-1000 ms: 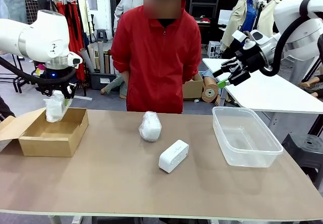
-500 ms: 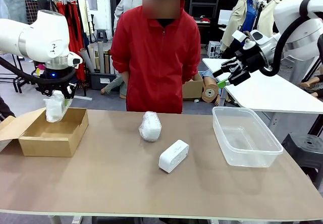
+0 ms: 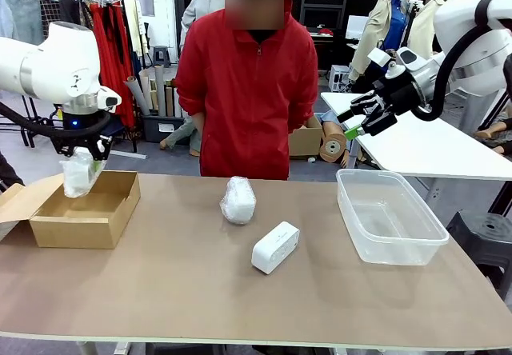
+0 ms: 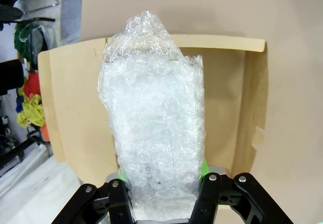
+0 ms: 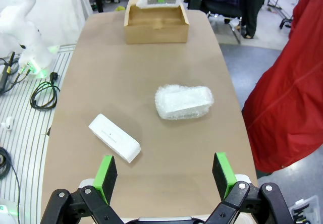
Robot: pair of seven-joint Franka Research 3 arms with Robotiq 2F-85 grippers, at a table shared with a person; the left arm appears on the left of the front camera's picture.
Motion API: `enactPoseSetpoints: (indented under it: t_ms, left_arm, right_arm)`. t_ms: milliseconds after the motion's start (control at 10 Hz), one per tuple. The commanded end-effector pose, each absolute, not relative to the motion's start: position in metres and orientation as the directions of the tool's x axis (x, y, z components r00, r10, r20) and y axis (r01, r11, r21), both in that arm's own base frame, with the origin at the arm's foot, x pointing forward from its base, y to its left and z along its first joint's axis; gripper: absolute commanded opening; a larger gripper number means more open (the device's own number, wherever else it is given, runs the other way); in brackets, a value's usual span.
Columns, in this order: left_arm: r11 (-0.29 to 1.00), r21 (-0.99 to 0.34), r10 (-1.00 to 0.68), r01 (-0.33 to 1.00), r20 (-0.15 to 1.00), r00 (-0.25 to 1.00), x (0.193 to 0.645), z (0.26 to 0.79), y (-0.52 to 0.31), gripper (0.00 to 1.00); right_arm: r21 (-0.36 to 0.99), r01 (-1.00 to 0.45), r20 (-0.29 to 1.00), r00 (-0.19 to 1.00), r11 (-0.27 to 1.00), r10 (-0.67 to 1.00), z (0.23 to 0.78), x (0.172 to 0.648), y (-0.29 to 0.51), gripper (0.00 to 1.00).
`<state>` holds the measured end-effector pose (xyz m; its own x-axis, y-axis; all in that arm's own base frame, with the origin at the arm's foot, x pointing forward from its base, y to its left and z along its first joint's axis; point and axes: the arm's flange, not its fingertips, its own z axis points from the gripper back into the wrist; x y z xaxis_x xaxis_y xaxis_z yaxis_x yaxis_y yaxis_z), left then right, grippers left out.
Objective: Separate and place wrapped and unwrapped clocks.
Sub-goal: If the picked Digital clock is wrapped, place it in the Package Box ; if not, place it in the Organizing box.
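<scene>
My left gripper (image 3: 83, 157) is shut on a wrapped clock (image 3: 79, 173), a lump in crinkly bubble wrap hanging just above the open cardboard box (image 3: 80, 211). In the left wrist view the wrapped clock (image 4: 154, 108) rises between the green pads (image 4: 206, 167), with the box floor (image 4: 227, 98) behind it. A second wrapped clock (image 3: 238, 200) lies on the table in front of the person. The bare white clock (image 3: 275, 247) lies nearer the middle. My right gripper (image 3: 356, 123) hangs open and empty, high at the right. In the right wrist view its gripper (image 5: 164, 171) looks down on the wrapped clock (image 5: 183, 102) and the bare clock (image 5: 114, 137).
A clear plastic tub (image 3: 390, 215) stands at the table's right side with nothing in it. A person in a red jacket (image 3: 248, 83) stands at the far edge, hands behind the back. The cardboard box (image 5: 156, 24) has a flap folded out on its left.
My left arm has shifted a little to the left over the box, carrying the wrapped clock. The right arm and the things on the table have not moved.
</scene>
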<state>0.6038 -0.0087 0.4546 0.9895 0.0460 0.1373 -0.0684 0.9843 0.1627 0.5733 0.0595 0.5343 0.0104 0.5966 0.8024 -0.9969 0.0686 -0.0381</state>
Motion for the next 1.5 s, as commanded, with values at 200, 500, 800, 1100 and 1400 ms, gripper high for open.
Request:
enactPoseSetpoints:
  t_ms: [200, 500, 800, 1100, 1400]
  left_arm:
    - [0.987, 0.151, 0.028, -0.052, 0.151, 0.988, 0.605, 0.439, 0.009, 0.0]
    - [0.994, 0.109, 0.01, -0.024, 0.129, 0.992, 0.613, 0.429, 0.018, 0.0]
    - [0.992, 0.126, -0.005, -0.007, 0.095, 0.995, 0.622, 0.412, 0.024, 0.0]
    - [0.989, 0.147, -0.002, -0.011, 0.085, 0.996, 0.627, 0.399, 0.028, 0.0]
    - [0.989, 0.15, 0.002, -0.013, 0.072, 0.997, 0.631, 0.388, 0.033, 0.0]
  right_arm:
    - [-0.041, -0.997, 0.803, 0.008, 0.068, 0.597, 0.536, 0.573, 0.06, 1.0]
    - [-0.041, -0.997, 0.803, 0.008, 0.068, 0.597, 0.536, 0.573, 0.06, 1.0]
    - [-0.041, -0.997, 0.803, 0.008, 0.068, 0.597, 0.536, 0.573, 0.06, 1.0]
    - [-0.041, -0.997, 0.803, 0.008, 0.068, 0.597, 0.536, 0.573, 0.06, 1.0]
    - [-0.041, -0.997, 0.803, 0.008, 0.068, 0.597, 0.536, 0.573, 0.06, 1.0]
